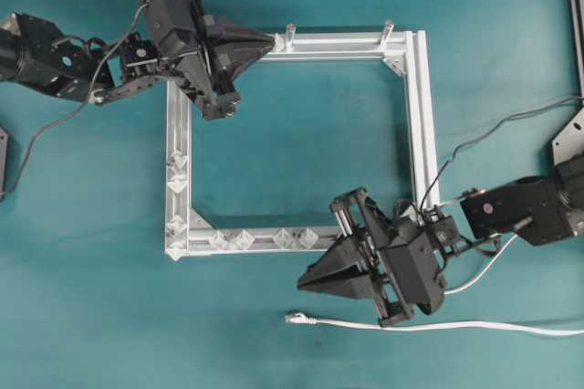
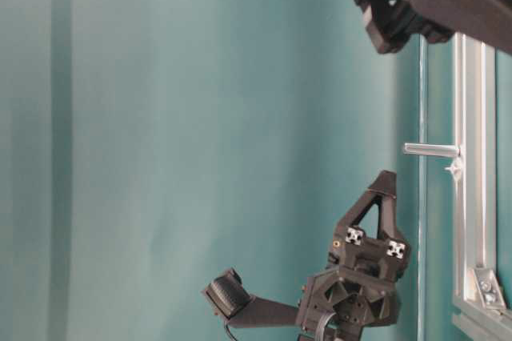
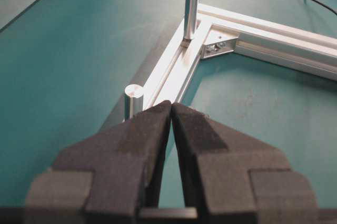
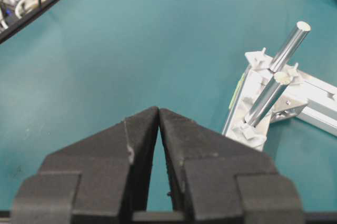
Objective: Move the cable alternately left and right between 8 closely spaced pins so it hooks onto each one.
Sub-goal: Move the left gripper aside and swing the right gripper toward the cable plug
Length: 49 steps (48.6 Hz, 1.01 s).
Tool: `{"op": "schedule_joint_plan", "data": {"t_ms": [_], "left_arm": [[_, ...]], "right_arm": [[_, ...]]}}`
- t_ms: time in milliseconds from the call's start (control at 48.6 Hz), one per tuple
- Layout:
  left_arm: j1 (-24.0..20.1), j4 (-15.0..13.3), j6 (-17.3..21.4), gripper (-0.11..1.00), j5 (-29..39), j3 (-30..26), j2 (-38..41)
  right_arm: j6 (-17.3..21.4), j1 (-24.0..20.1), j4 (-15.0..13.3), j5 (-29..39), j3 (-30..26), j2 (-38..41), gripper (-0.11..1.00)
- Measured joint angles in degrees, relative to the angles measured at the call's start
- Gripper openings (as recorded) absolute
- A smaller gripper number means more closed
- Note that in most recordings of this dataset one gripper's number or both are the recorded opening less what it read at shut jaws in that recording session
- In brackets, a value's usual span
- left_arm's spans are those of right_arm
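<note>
With both arms empty, the cable [image 1: 474, 325] lies loose on the teal table [image 1: 301, 133], outside the aluminium frame [image 1: 422, 115] on its near side. Its small plug [image 1: 294, 318] points toward the left of the overhead view and the cord runs off the right edge. No part of it touches the pins [image 1: 244, 240], which sit as small translucent studs on the frame's bottom and left rails around the lower-left corner; from overhead the count per rail is hard to read. The right gripper [image 1: 303, 287] hangs just beside the cable's plug end, between the bottom rail and the cord, tip pointing left. In the right wrist view [image 4: 158, 109] its pads [image 4: 139, 129] meet at the tips with nothing between them. Part of the cord passes under that gripper's body in the overhead view, and contact there cannot be told. The left gripper [image 1: 272, 40] is well apart from the cable, at the frame's top-left corner, its tip next to the nearer of two upright metal posts [image 1: 288, 35]. In the left wrist view [image 3: 171, 103] it is pinched closed too, pads [image 3: 152, 129] together at the tip, gripping nothing, with the top rail [image 3: 174, 71] running away ahead of it.
</note>
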<state>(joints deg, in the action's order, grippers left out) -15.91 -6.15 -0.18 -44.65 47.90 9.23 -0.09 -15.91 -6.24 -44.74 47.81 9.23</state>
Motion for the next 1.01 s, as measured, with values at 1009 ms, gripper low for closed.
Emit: {"op": "schedule_joint_plan", "data": {"t_ms": [1009], "left_arm": [[5.98, 2.02, 1.32, 0.0, 26.54, 10.9, -33.31]], "right_arm": [[21.62, -5.89, -0.18, 52.29, -16.61, -6.59, 0.0]]}}
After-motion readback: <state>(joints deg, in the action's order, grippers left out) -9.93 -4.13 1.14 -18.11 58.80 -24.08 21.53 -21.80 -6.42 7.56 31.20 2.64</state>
